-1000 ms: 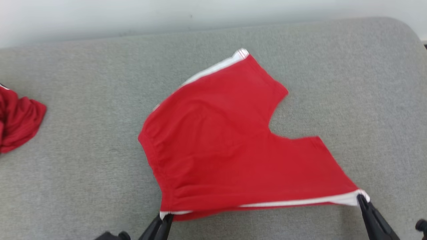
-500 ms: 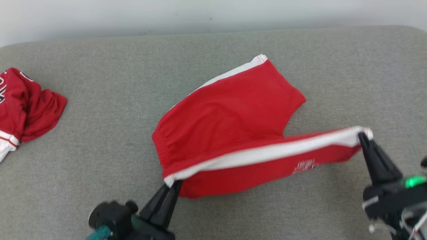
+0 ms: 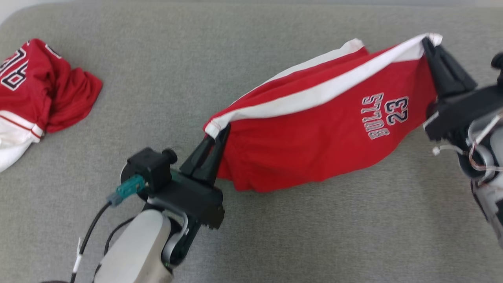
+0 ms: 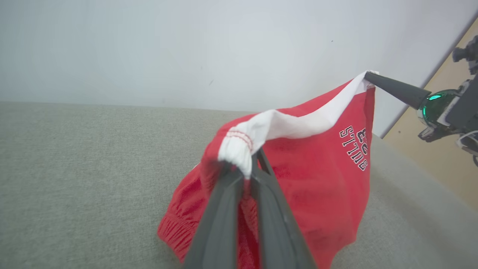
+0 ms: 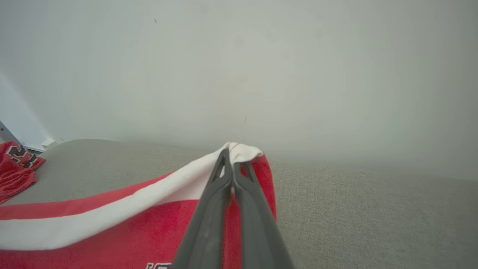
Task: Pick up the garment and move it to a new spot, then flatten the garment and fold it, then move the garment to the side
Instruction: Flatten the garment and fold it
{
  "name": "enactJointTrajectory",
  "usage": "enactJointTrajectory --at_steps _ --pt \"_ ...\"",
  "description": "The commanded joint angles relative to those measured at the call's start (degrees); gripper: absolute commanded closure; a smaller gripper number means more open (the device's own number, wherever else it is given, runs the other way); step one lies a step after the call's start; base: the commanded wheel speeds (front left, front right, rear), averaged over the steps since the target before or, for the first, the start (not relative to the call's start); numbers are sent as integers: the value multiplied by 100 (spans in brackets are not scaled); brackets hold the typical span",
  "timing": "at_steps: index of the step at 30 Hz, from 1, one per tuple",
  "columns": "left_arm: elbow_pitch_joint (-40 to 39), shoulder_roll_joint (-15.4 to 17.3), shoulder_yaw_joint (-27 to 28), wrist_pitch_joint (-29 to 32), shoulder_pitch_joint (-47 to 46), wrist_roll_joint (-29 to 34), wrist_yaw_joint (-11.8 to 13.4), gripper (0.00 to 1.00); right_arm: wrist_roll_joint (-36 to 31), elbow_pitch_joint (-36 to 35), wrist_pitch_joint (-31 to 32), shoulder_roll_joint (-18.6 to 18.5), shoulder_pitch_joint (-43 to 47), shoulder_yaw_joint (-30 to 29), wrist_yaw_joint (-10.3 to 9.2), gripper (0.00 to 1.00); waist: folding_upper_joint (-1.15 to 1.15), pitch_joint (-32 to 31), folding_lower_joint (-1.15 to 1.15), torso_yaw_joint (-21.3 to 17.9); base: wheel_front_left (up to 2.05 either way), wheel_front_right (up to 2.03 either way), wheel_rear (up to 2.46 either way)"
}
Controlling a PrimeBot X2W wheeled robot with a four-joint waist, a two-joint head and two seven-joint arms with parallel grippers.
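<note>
Above the grey cushion (image 3: 298,243), the red shorts (image 3: 314,149) are hanging stretched between both grippers, their lower edge seeming to touch it. The left gripper (image 3: 219,133) is pinching the waistband end of the white side stripe, jaws clamped on the cloth. The right gripper (image 3: 427,42) is clamping the stripe's other end. A red jersey (image 3: 43,90) is lying crumpled well apart at the left.

Bright, even, soft light; faint shadows, slight motion blur, wide-angle wrist distortion.
</note>
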Motion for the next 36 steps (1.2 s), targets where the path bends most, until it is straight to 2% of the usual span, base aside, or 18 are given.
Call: enactJointTrajectory --at_steps 1,7,11,12,13,14,15,16,21,28,32,36 --pt "127 -35 -15 -2 -173 -57 6 100 -54 245 -53 8 -236 53 -15 100 -1 339 -1 300 0 0 0" --pt "755 -193 -47 -2 -699 -230 2 100 -155 1748 -228 305 -1376 483 -15 100 -1 577 -1 460 0 0 0" --pt "1012 -290 -189 -2 -889 -307 2 100 -62 2718 -295 516 -1824 633 -15 100 -1 614 -1 548 0 0 0" --pt "1074 -301 -232 -2 -901 -333 2 100 -31 2880 -283 575 -1892 693 -15 94 -1 609 -1 557 0 0 0" --pt "1108 -305 -265 -2 -930 -318 2 95 -7 3021 -311 623 -1958 760 -15 70 -1 603 -1 561 0 0 0" --pt "1131 -310 -279 -2 -956 -316 2 31 4 3117 -362 649 -2017 826 -15 4 -1 596 -1 558 0 0 0" --pt "1154 -313 -276 -2 -960 -306 1 0 26 3207 -409 672 -2043 891 -15 4 -1 583 -1 548 0 0 0" --pt "1182 -312 -260 -2 -949 -283 1 0 70 3281 -451 691 -2054 958 -15 0 -1 563 -1 532 0 0 0" --pt "1246 -287 -72 -2 -735 -139 1 0 323 3419 -619 655 -2048 1324 -15 0 -1 389 -1 431 0 0 0" --pt "871 -341 598 -2 -69 280 7 0 767 3389 -789 291 -1541 1786 -15 0 -1 10 -1 412 0 0 0" --pt "31 -340 1395 -2 585 793 207 0 1130 3461 -752 175 -1183 1969 -15 0 -1 -108 -1 401 0 0 0" --pt "-741 -447 2047 -2 1153 1288 335 0 1316 3571 -658 217 -1031 2114 -15 0 -1 -95 -1 425 0 0 0"
